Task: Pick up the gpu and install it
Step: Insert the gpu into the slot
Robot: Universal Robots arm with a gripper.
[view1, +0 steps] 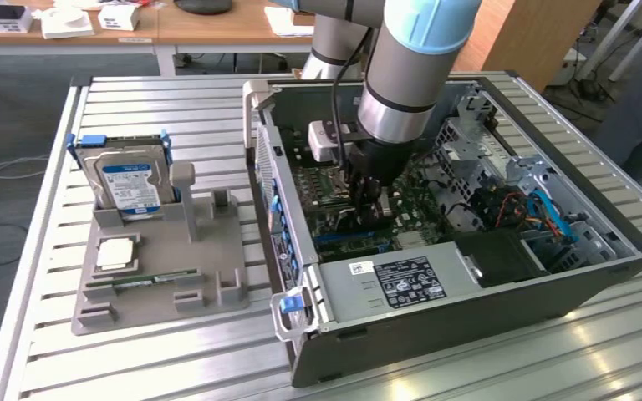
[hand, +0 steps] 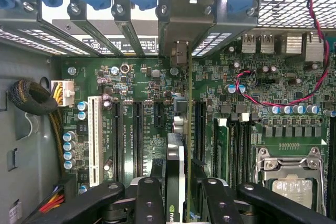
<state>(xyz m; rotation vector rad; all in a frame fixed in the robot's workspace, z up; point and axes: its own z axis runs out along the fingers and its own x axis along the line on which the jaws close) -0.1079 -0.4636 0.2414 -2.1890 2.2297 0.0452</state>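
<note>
The gpu (hand: 177,166) stands on edge over the green motherboard (hand: 131,77), in line with the black expansion slots (hand: 137,140). Its pale metal bracket (hand: 185,22) reaches the case's rear slot openings. My gripper (hand: 181,195) is opening around the card, one black finger (hand: 149,198) on each side of it. In the exterior view the gripper (view1: 371,196) reaches down into the open computer case (view1: 455,317), low over the motherboard (view1: 354,225). Whether the card's edge sits in a slot is hidden.
A grey holder tray (view1: 143,292) at the exterior view's left carries a hard drive (view1: 131,184), a processor (view1: 114,252) and a RAM stick (view1: 143,282). The power supply (view1: 399,284) sits at the case's near end. Cables (hand: 31,98) and the CPU socket (hand: 291,177) flank the slots.
</note>
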